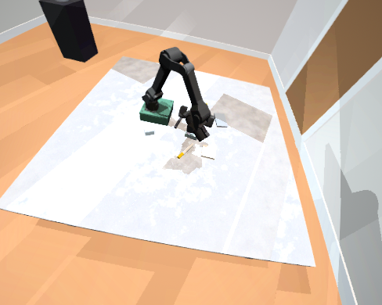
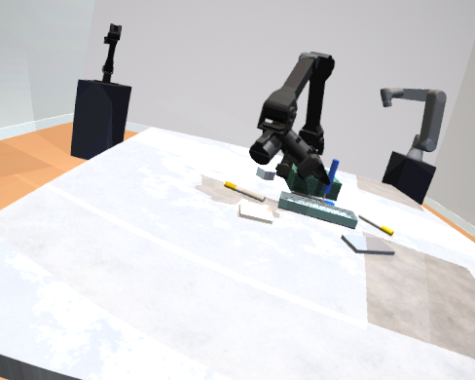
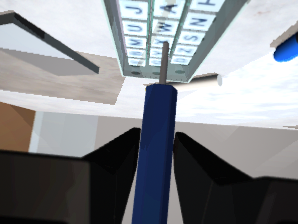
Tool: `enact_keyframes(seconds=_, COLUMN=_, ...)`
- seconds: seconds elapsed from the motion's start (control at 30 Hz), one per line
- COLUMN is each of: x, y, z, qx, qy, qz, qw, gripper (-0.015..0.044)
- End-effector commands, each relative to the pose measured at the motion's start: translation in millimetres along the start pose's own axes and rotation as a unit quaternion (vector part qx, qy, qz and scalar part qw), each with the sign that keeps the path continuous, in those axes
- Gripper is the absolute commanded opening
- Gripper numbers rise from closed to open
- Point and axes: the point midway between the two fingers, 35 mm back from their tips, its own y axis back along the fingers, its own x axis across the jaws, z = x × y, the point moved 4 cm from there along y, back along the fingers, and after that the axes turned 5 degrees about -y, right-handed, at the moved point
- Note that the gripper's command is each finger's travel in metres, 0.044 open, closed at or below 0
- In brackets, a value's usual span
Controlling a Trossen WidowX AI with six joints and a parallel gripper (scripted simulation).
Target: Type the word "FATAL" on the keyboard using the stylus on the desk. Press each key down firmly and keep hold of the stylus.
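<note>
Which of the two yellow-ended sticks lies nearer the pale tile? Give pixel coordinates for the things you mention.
The left stick (image 1: 185, 151) (image 2: 247, 192) in the exterior view; the other lies beyond the keyboard (image 2: 317, 212).

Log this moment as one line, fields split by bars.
gripper shut on blue stylus | tip over keyboard | key contact unclear

Comprises three arms: one mounted at the table (image 1: 124, 188) (image 2: 179, 292) (image 3: 240, 100), a black arm (image 1: 193, 90) (image 2: 316, 97), and two standing apart, a second black arm (image 2: 110, 58) and a grey arm (image 2: 434, 117). Includes two visible pedestals, one at left (image 2: 101, 119) and one at right (image 2: 409, 176). Counts one gripper (image 1: 181, 116) (image 2: 327, 181) (image 3: 157, 137), one keyboard (image 1: 190, 136) (image 2: 317, 210) (image 3: 129, 50), one stylus (image 2: 332, 175) (image 3: 159, 150), one green box (image 1: 153, 116) (image 2: 332, 187) and one small block (image 1: 149, 133) (image 2: 266, 172). Comprises two yellow-ended pens, one near the pale slab (image 2: 244, 191) (image 1: 185, 151), one near the grey slab (image 2: 376, 224) (image 3: 200, 81); hence two slabs, pale slab (image 1: 207, 152) (image 2: 256, 213) and grey slab (image 1: 221, 120) (image 2: 369, 245) (image 3: 45, 50). Adds one loose blue item (image 2: 329, 203) (image 3: 287, 48), kind unclear.
</note>
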Motion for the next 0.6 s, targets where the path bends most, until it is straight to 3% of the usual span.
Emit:
enact_keyframes(seconds=0.0, x=-0.2, y=7.9, z=-13.6, qx=0.000, qy=0.002, qz=0.003, qw=1.000, gripper=0.0081)
enact_keyframes(seconds=0.17, x=-0.3, y=8.8, z=-8.8, qx=-0.002, qy=0.000, qz=0.010, qw=1.000, gripper=0.0078)
enact_keyframes(seconds=0.57, x=-16.5, y=53.7, z=5.7, qx=0.006, qy=-0.081, qz=0.144, qw=0.986, gripper=0.0000)
